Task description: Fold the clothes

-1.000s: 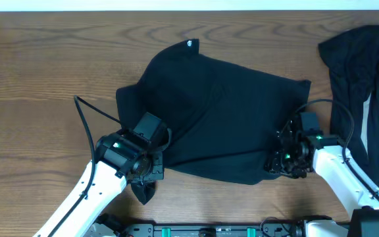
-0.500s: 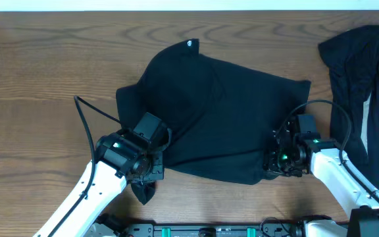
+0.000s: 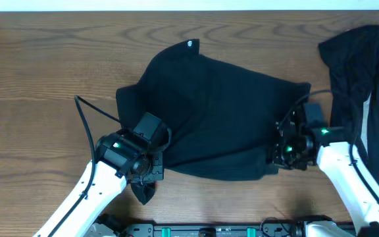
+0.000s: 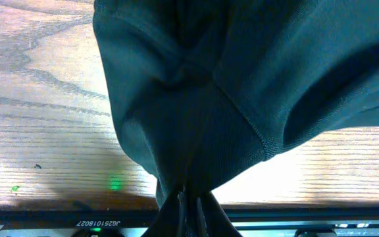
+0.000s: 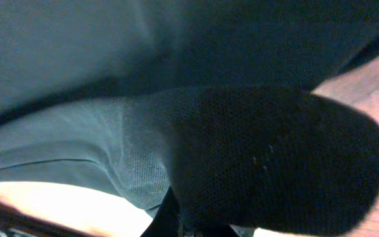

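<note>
The left tool (image 3: 149,174) is shut tight on the near left corner of the clothes (image 3: 209,112). In the left wrist view the cloth is pinched right between its two tips (image 4: 188,205), and a little black tail hangs out past it toward the near edge of the counter (image 3: 38,72). The right tool (image 3: 283,157) is shut too. It has a bunched bit of the near right corner in its grip, and in the right wrist view the cloth fills almost all the picture.

Here is what could go wrong. Each tool seems to hold only a small pinch of cloth near the edge. If the arms pull hard or fast, that pinch could slip out and the corner would flop back down. If one arm lifts more than the other, the cloth could twist and the fold would come out crooked. The right arm is also close to a dark pile (image 3: 357,72) at the right edge of the counter. If it swings that way, it could bump or drag that pile along.

The clothes are black and soft, and much bigger than the tools. They lie in the middle of the counter, a bit toward the right side. They are not flat. The left side is lumpy with folds, and the edges are wavy. One corner points at the far edge of the counter and has a tiny white logo (image 3: 189,44) on it. I cannot tell what kind of garment it is.
</note>
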Robot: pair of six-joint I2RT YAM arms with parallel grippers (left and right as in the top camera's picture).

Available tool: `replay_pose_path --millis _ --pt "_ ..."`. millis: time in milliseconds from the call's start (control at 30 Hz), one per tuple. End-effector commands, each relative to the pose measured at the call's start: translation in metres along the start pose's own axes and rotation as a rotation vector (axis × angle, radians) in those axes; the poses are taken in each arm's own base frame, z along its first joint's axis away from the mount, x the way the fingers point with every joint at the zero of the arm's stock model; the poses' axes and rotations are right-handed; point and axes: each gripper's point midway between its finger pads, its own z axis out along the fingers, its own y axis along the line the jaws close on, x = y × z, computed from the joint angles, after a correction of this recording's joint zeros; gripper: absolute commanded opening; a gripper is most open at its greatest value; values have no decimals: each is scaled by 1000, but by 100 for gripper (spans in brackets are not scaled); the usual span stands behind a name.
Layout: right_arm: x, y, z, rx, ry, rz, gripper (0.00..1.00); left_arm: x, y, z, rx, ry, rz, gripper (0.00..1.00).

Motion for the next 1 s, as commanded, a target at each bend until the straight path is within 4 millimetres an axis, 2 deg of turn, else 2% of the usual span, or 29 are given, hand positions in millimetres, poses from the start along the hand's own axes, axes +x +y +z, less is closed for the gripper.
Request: replay_pose_path --millis 0,100,167,233,267,367,400,533,600,667,767,800,867,900,967 --pt "-20 13 -26 11 -88 -53 1 -4 2 -5 -7 -17 2 6" --pt "-33 27 -43 -32 -154 -92 1 -9 -1 -13 7 -39 2 6" --pt "-39 39 -56 -63 -190 -223 1 -13 -4 -23 23 -64 3 6" --pt "-48 18 -68 70 -232 -107 1 -19 -8 -38 44 -99 4 6" --pt "-51 13 -75 101 -246 -61 1 -22 -10 -45 54 -115 5 6" --pt "-54 43 -92 -13 -257 -254 1 -29 -15 -71 81 -165 39 6" --pt "-58 45 -98 -7 -275 -247 1 -30 -16 -79 89 -181 49 6" --pt "-75 31 -133 101 -389 -34 1 -39 -17 -113 98 -254 75 6" --pt "-82 50 -155 41 -450 -94 1 -43 -12 -132 76 -303 75 6" --pt "-83 73 -181 -25 -507 -229 1 -46 -9 -153 73 -352 89 6" --pt "-90 65 -229 43 -655 -75 1 -49 -9 -190 97 -437 121 6" --pt "-90 72 -243 23 -688 -93 1 -49 -9 -207 115 -476 132 6" --pt "-82 100 -272 -56 -740 -272 1 -47 -9 -236 145 -542 149 6" --pt "-78 106 -286 -67 -771 -298 1 -45 -8 -251 160 -574 150 6" --pt "-73 103 -318 -50 -852 -219 1 -37 -4 -282 189 -632 153 6"
